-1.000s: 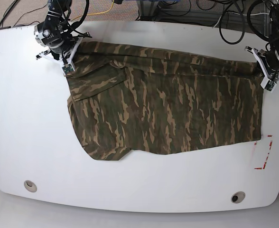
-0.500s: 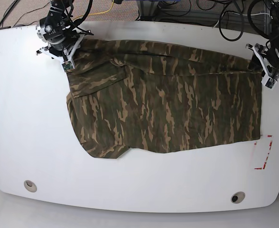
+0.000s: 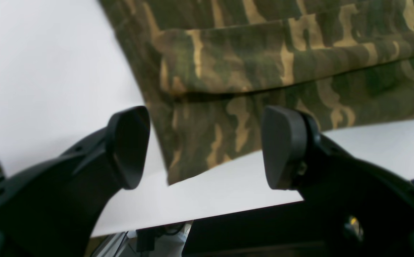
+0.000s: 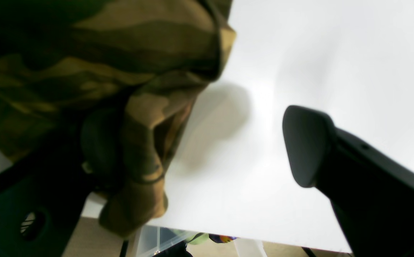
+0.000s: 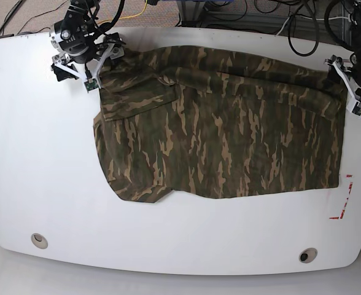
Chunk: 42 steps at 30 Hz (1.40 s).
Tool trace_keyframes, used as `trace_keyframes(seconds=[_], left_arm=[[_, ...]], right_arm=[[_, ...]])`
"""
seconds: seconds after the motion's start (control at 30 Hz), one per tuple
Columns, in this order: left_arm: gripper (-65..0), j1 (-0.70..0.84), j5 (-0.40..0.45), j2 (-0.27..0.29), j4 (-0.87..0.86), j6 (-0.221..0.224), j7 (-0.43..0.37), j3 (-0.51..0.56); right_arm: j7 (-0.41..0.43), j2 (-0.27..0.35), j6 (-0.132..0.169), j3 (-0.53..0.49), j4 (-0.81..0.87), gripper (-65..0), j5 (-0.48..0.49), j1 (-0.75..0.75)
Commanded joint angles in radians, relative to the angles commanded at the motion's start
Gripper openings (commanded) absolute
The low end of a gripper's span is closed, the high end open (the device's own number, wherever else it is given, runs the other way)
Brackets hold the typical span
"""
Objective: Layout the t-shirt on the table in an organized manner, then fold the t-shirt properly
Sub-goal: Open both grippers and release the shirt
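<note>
A camouflage shirt (image 5: 217, 123) lies spread across the far half of the white bench (image 5: 39, 160). Both hands sit at its far corners, left hand (image 3: 205, 146) open, right hand (image 4: 199, 142) open with cloth draped over one finger. Releasing cleanly probably avoids dragging the cloth.

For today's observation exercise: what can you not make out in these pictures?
- Right wrist view: one pad of the right gripper is draped by the t-shirt; any grip is unclear.
- Right wrist view: blurred fabric.
- Base view: the table is cut off at the edges.
</note>
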Motion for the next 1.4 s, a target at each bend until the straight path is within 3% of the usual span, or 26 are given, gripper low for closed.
trace_keyframes(seconds=[0.37, 0.57, 0.7, 0.83, 1.0, 1.2, 1.3, 1.4], left_arm=[[-19.2, -0.092, 0.005, 0.0, 0.006, 0.0, 0.0, -0.069], [-19.2, -0.152, 0.006, 0.009, 0.002, 0.0, 0.0, -0.054], [-19.2, -0.219, 0.023, 0.032, 0.0, 0.0, 0.0, 0.02], [-19.2, -0.252, 0.086, 0.038, 0.0, 0.0, -0.002, 0.075], [-19.2, -0.299, 0.16, 0.086, -0.002, 0.0, -0.003, 0.129], [-19.2, -0.35, 0.344, 0.172, -0.017, 0.0, -0.006, 0.213], [-20.0, -0.364, 0.422, 0.213, -0.068, 0.0, -0.044, 0.239], [-26.1, -0.362, 0.485, 0.238, -0.133, 0.0, -0.121, 0.253]], right_arm=[[0.002, 0.011, 0.0, 0.049, -0.002, -1.6, 0.014, 0.058], [0.025, 0.006, 0.0, 0.049, -0.003, -1.6, 0.014, 0.167], [0.025, 0.002, 0.0, 0.041, -0.005, -1.6, 0.015, 0.247], [0.025, -0.008, 0.0, 0.025, -0.025, -1.6, 0.015, 0.311], [0.025, -0.018, 0.0, -0.009, -0.06, -1.6, 0.015, 0.394], [0.025, -0.031, 0.0, -0.083, -0.183, -1.7, 0.015, 0.466], [0.025, -0.057, 0.0, -0.097, -0.222, -7.1, 0.015, 0.471], [0.025, -0.078, 0.0, -0.115, -0.236, -16.5, 0.017, 0.463]])
